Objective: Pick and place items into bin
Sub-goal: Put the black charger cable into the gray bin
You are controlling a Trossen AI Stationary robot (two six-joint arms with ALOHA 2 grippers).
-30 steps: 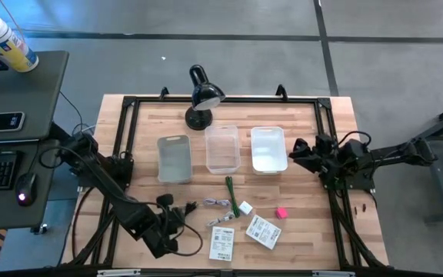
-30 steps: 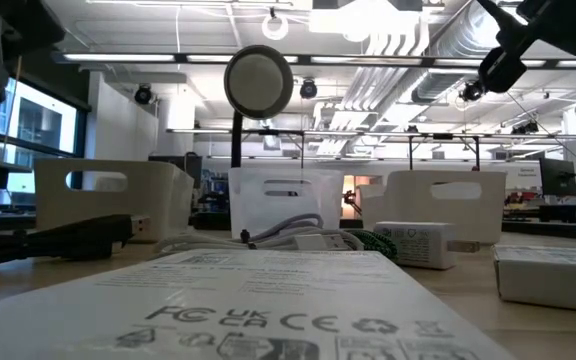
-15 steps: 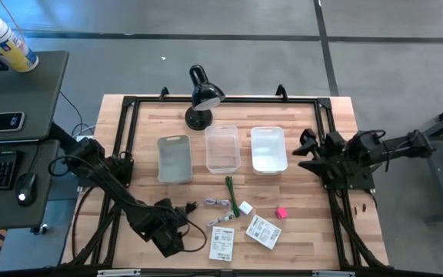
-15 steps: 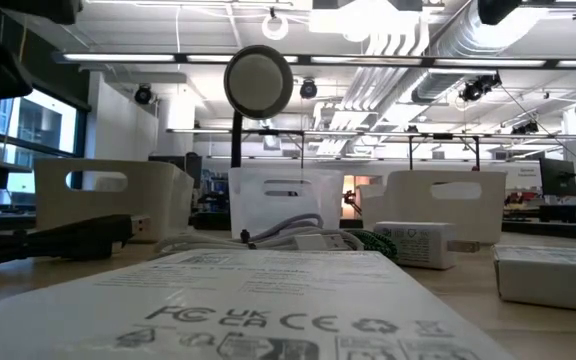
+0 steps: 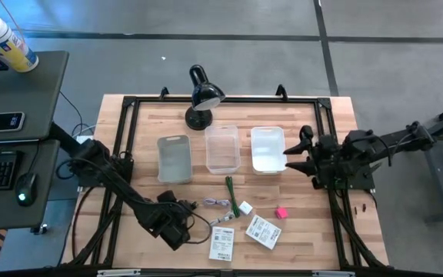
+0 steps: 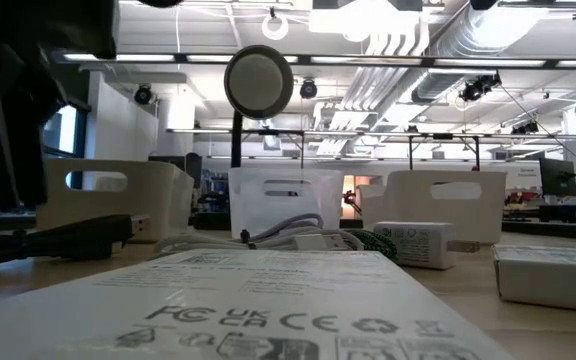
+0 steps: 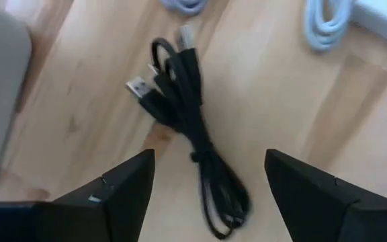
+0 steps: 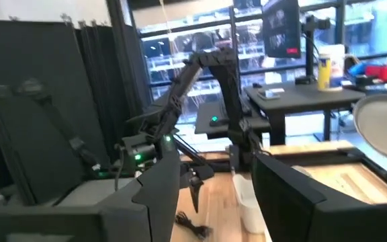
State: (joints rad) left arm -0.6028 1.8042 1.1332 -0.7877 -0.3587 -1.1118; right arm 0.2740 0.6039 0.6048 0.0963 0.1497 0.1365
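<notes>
One black cord (image 7: 187, 128) lies loose on the wooden table (image 5: 314, 223), directly under the left gripper (image 7: 207, 195), whose fingers are spread wide on both sides of it without touching. Beside this gripper lie the grey cord (image 5: 220, 203), the green stick (image 5: 230, 192) and two white packets (image 5: 221, 244). The right gripper (image 5: 294, 158) hovers next to the white bin (image 5: 268, 149), fingers apart and holding nothing.

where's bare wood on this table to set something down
Free: the strip between the black lamp and the right rail, behind the three bins; also the front right corner past the pink cube. Crowded: front centre, where cords, green stick and packets cluster by the open left gripper.
</notes>
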